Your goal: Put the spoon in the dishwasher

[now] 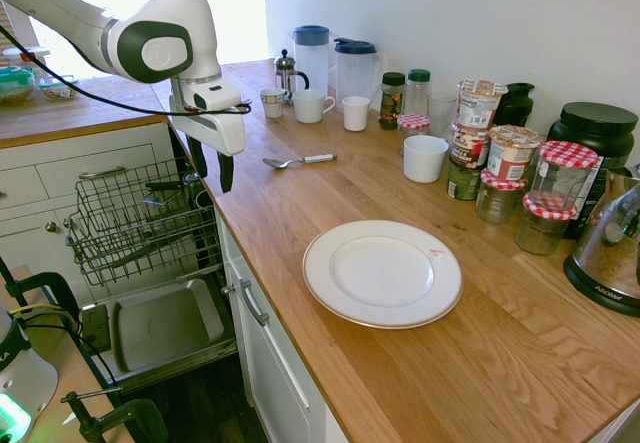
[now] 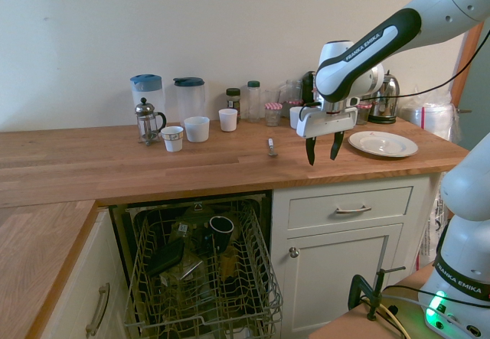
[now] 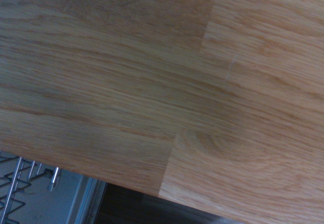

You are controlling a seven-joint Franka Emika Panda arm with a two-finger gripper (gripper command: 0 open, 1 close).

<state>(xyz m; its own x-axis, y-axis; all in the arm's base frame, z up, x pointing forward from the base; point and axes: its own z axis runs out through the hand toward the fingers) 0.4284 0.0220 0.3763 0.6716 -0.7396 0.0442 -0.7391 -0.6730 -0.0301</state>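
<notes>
The spoon (image 1: 298, 160) (image 2: 271, 148) lies flat on the wooden counter, bowl toward the counter's front edge, pale handle pointing at the mugs. My gripper (image 1: 213, 168) (image 2: 322, 154) hangs open and empty above the counter's front edge, a short way from the spoon and not touching it. The dishwasher (image 1: 160, 325) stands open below the counter, its wire rack (image 1: 100, 213) (image 2: 256, 256) pulled out with a dark cup and other items inside. The wrist view shows only wood grain, the counter edge and a corner of the rack (image 3: 15, 183).
A white plate (image 1: 382, 273) (image 2: 383, 144) sits near the counter's front. Mugs (image 1: 312, 106), a French press (image 2: 148, 121), two jugs, jars (image 1: 512, 153) and a kettle (image 1: 610, 248) line the wall. White drawers (image 2: 348, 209) flank the dishwasher.
</notes>
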